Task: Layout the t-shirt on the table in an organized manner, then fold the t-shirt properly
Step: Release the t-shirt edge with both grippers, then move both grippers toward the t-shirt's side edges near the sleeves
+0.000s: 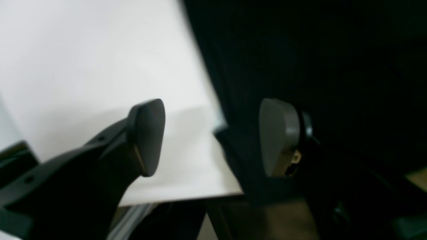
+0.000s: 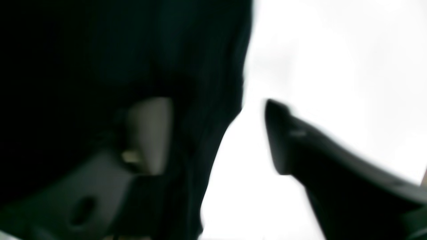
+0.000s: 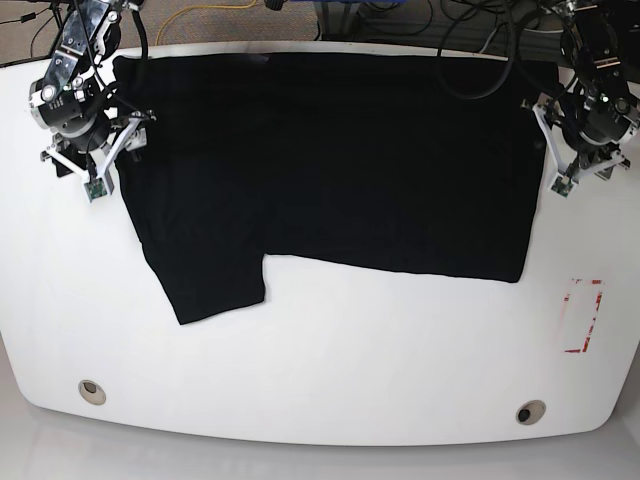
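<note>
My bench (image 3: 330,350) is a wide, glossy white top with rounded corners, two small round grommet holes (image 3: 91,391) near its front edge and a red-and-white tape rectangle (image 3: 585,316) toward the side of my left arm. Beyond its far edge cables (image 3: 215,12) trail over a grey floor. The t-shirt (image 3: 330,165) lies spread flat across the far half of the bench, plain matte black, one sleeve reaching toward the front on my right arm's side. My left jaws (image 1: 212,138) stand wide apart, holding nothing, with the shirt's edge between the smooth dark rounded pads (image 1: 148,133). My right jaws (image 2: 218,133) also gape empty astride the cloth's other edge, one pad over black fabric, the other over bare white; that view is blurred.
</note>
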Available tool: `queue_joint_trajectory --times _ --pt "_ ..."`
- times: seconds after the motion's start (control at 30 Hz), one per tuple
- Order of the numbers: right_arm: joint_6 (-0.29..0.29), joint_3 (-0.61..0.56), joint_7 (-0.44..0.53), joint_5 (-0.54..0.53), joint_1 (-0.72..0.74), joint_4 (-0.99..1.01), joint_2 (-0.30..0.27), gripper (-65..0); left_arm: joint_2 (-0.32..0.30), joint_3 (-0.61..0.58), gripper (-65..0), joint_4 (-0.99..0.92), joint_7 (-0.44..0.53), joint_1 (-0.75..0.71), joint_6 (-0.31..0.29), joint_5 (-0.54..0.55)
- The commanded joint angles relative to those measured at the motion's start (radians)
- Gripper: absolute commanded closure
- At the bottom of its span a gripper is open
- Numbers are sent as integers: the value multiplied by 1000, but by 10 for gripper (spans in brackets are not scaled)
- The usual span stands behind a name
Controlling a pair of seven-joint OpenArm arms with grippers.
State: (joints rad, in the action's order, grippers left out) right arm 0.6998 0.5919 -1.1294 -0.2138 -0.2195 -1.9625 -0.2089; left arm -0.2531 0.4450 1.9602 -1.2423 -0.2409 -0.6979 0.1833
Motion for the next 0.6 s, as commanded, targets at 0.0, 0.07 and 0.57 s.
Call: queue_joint_trajectory --times 0.0,0.07,0.57 --pt "-2 6 13 -3 79 25 -17 -488 -15 24 -421 17 -9 73 0 3" --pt "-2 4 12 -3 139 84 -21 -477 -15 53 -421 12 -20 136 0 -1" --pt "-2 3 194 135 561 687 -56 -431 -16 73 -421 -285 40 510 0 -98"
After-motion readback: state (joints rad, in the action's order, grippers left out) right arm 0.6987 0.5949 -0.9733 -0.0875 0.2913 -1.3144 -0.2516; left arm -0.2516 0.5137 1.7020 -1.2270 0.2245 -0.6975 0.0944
